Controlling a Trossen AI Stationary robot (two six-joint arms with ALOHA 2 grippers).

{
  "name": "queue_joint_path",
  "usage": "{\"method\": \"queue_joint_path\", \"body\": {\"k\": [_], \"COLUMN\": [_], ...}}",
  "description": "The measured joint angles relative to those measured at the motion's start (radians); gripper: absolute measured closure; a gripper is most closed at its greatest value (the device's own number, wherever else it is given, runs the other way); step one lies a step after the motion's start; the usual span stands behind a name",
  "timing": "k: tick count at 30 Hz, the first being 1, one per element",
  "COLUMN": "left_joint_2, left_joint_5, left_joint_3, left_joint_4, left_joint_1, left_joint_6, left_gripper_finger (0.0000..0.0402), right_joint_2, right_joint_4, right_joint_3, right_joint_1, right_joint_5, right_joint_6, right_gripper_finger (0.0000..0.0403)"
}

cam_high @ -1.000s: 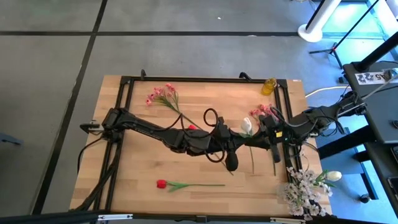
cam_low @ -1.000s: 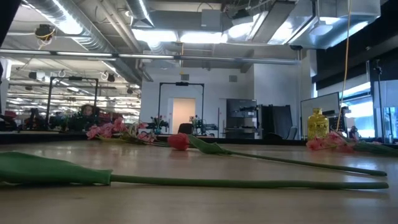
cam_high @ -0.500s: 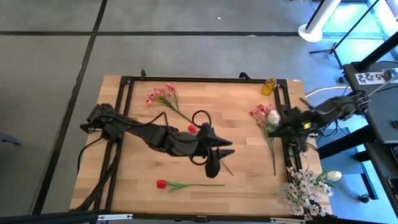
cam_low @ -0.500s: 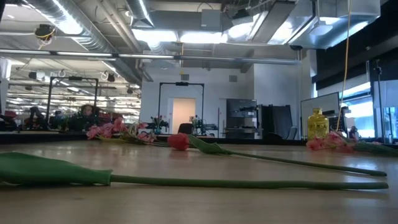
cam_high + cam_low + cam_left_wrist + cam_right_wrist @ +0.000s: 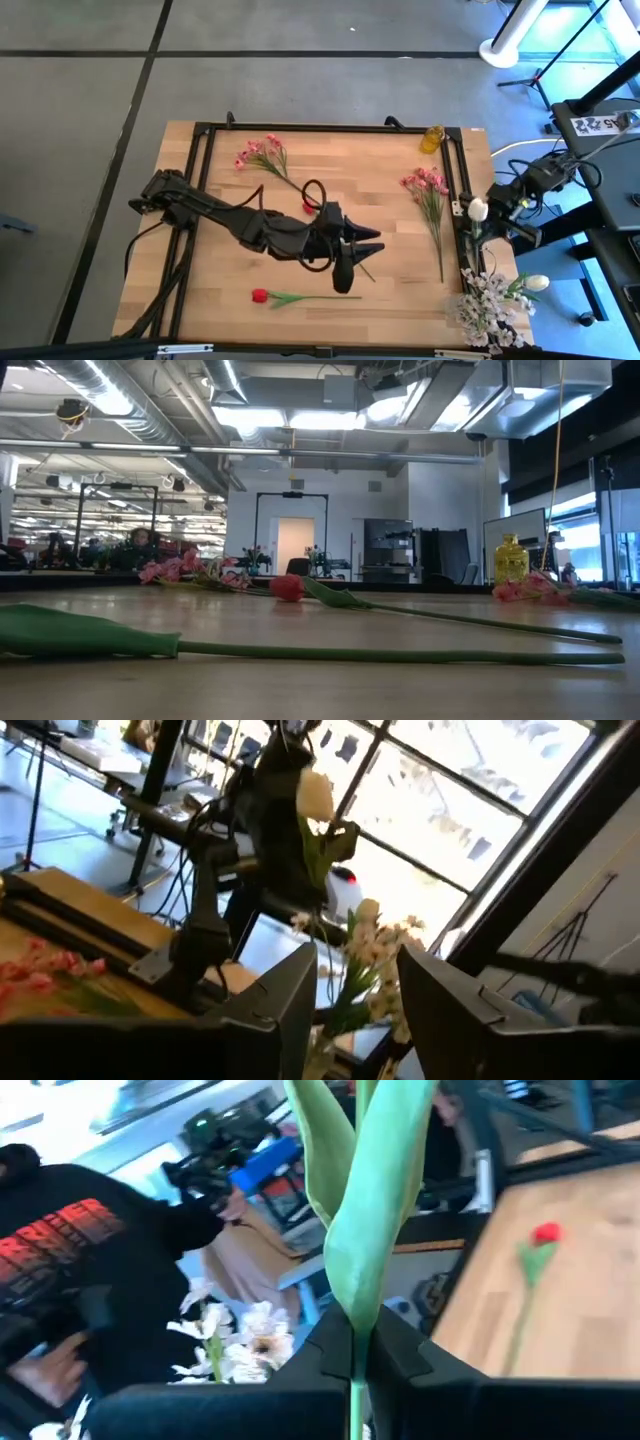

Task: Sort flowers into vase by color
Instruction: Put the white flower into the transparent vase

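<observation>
We record a pale wood-grain worktop [image 5: 230, 270] edged by a black frame. At its 6 o'clock lies a red tulip [image 5: 261, 295] with green stem; another red tulip [image 5: 308, 207] shows near centre. Pink sprays lie at 11 o'clock [image 5: 258, 152] and 2 o'clock [image 5: 424, 182], green-stemmed. A yellow bottle [image 5: 432, 138] stands at 1 o'clock. The right gripper [image 5: 355, 1370], its fingers black, carries a white tulip [image 5: 478, 209] with green leaves. White blossoms [image 5: 485, 300] cluster at 4 o'clock. The left gripper [image 5: 345, 262] is black.

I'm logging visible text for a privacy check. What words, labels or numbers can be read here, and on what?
Red lettering on a person's black top: too blurred to read.
Black marks on a white card beside the table: too small to read.
Nothing else legible.
</observation>
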Motion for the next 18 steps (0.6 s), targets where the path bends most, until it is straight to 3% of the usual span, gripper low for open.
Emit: {"method": "queue_joint_path", "body": {"k": [7, 18], "left_joint_2": [0.000, 0.000], "left_joint_5": [-0.026, -0.029], "left_joint_3": [0.000, 0.000], "left_joint_4": [0.121, 0.179], "left_joint_1": [0.047, 0.101], "left_joint_6": [-0.008, -0.006], "left_gripper_finger": [0.0264, 0.0264], "right_joint_2": [-0.002, -0.002], "right_joint_4": [0.134, 0.276], "right_joint_3": [-0.063, -0.126], "right_joint_1": [0.000, 0.000], "right_joint_5": [-0.096, -0.239], "right_joint_6": [-0.132, -0.145], "right_gripper_finger": [0.0395, 0.0395]}}
